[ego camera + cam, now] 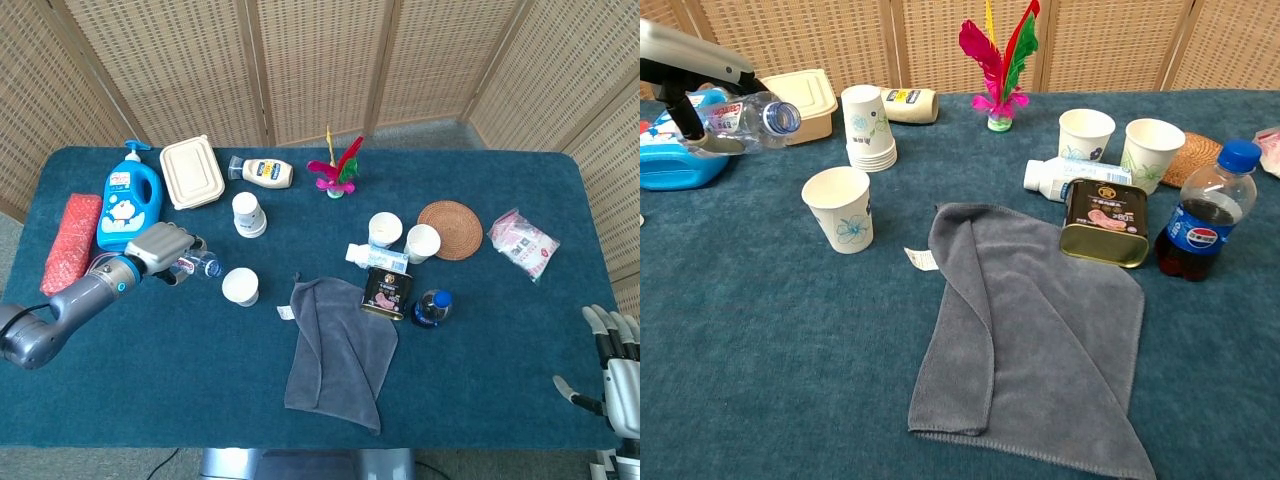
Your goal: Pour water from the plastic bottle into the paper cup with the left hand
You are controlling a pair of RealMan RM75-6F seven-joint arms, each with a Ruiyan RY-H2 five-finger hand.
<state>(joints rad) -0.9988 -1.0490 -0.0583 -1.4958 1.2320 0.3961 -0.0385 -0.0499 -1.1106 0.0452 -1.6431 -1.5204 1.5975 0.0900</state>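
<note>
- Both views are bright and evenly lit, with soft, diffuse light and no harsh glare.
- In the chest view, faint short shadows sit under the paper cup (pixel 840 207) and the cola bottle (pixel 1200 212), close against their bases.
- The gray cloth (pixel 1030 330) shows gentle shading along its folds.
- The head view is sharp at the middle of the desk (pixel 480 380).
- The clear plastic bottle (pixel 745 118) carries small pale highlights.
- The chest view's left edge, beside that bottle, looks slightly stretched.
</note>
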